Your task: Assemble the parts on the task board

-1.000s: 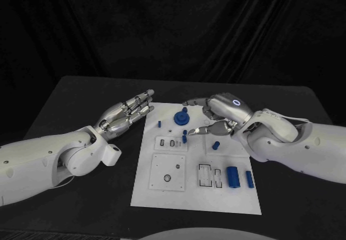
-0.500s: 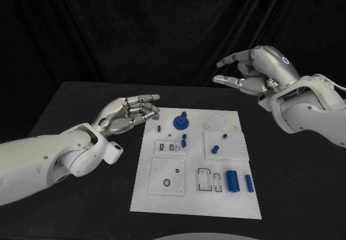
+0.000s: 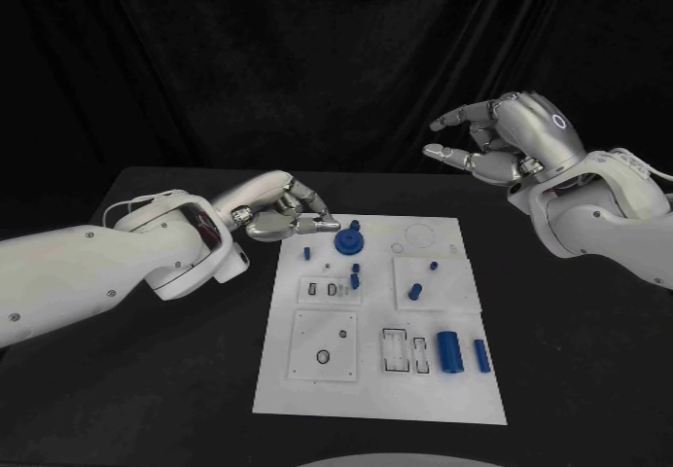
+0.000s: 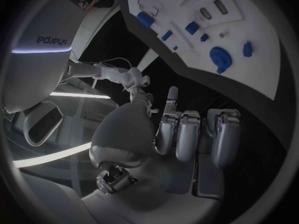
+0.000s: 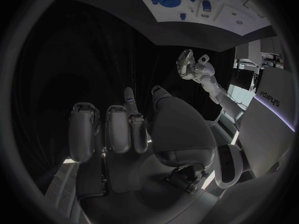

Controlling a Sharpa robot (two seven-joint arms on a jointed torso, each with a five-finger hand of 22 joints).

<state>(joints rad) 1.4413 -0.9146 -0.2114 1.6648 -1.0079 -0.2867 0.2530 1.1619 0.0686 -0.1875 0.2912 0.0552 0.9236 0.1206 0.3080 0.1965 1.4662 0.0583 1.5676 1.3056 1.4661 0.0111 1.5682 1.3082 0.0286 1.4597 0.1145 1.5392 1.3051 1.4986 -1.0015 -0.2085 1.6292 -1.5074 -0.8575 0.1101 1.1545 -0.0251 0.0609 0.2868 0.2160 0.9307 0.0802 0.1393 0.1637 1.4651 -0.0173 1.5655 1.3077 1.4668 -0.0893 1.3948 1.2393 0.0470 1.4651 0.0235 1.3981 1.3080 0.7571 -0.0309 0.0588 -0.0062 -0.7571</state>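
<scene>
The white task board (image 3: 326, 389) lies in the middle of the black table. A blue gear-like round part (image 3: 351, 235) stands at its far left corner. My left hand (image 3: 285, 211) hovers at the board's far left edge, fingers curled in and empty, with the fingertips close beside the gear. My right hand (image 3: 501, 136) is raised high over the table's far right, fingers curled, holding nothing. The left wrist view shows my left hand's curled fingers (image 4: 187, 134) facing the board (image 4: 249, 74) and the gear (image 4: 220, 58). The right wrist view has my right hand (image 5: 124, 129) far from the board (image 5: 215, 16).
Small blue pegs (image 3: 356, 278) stand in the board's middle plates, with another blue piece (image 3: 416, 289) to their right. Two blue cylinders (image 3: 450, 350) lie side by side near the board's right edge. Bare black table surrounds the board.
My left hand has risen at the board's far left edge and curled its fingers in. My right hand, down at the board a second ago, has risen and stays high.
</scene>
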